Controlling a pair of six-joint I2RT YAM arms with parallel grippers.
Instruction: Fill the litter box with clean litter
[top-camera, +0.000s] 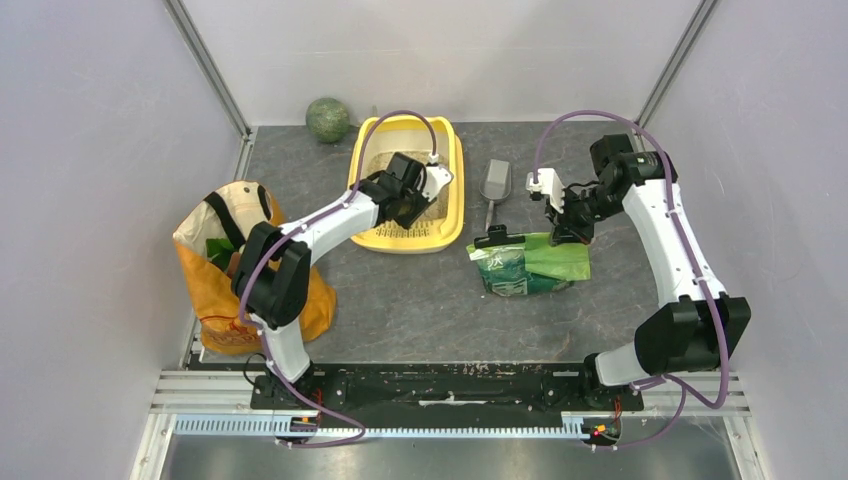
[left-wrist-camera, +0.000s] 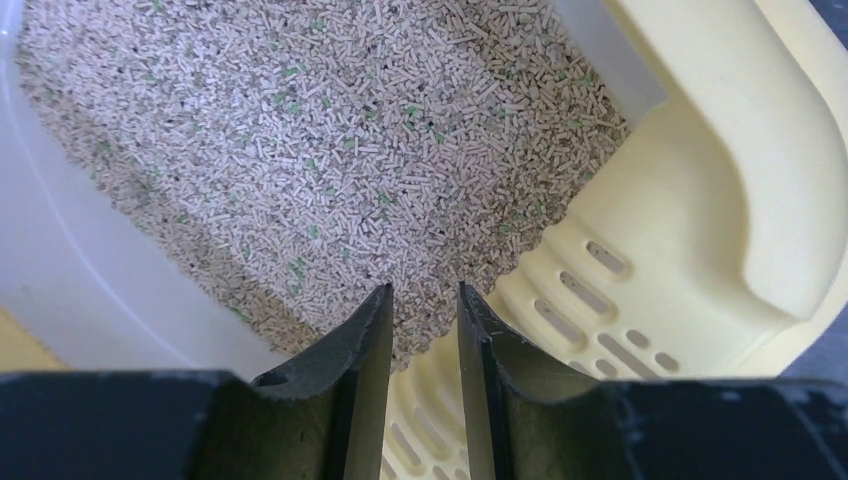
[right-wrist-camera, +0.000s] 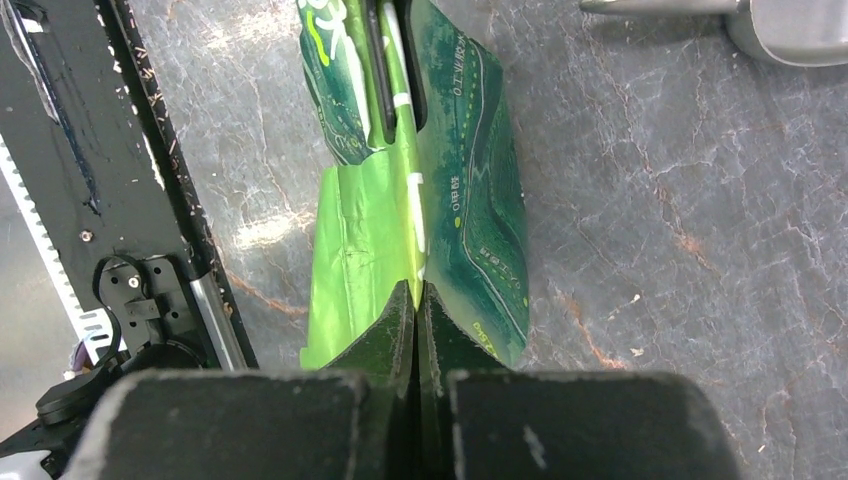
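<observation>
Closest in the left wrist view, the two black fingers of the left hand (left-wrist-camera: 423, 292) stand a narrow gap apart with nothing between them, so this hand is open. It hangs over the litter box (left-wrist-camera: 780, 150), above the line where the slotted grille (left-wrist-camera: 590, 300) meets the filled part. Clean litter (left-wrist-camera: 300, 150) covers the floor of the box beyond the grille: short beige pellets with small green specks, reaching up to the grille's edge.

From above, the yellow box sits at the far middle of the grey worktop (top-camera: 420, 300), with the left arm stretched across its near end. A grey scoop (top-camera: 495, 182) lies just to the right of the box. Nearer than the scoop, a glossy green bag (top-camera: 530, 262) stands upright on the worktop. The right hand (right-wrist-camera: 416, 290) is closed, its fingers pressed together on the right-hand end of that bag, pinching the edge where the light and dark green panels meet.

An orange shopping bag (top-camera: 215, 290) stands at the left edge beside the left arm. A green ball (top-camera: 328, 119) rests in the far left corner, just left of the box.
</observation>
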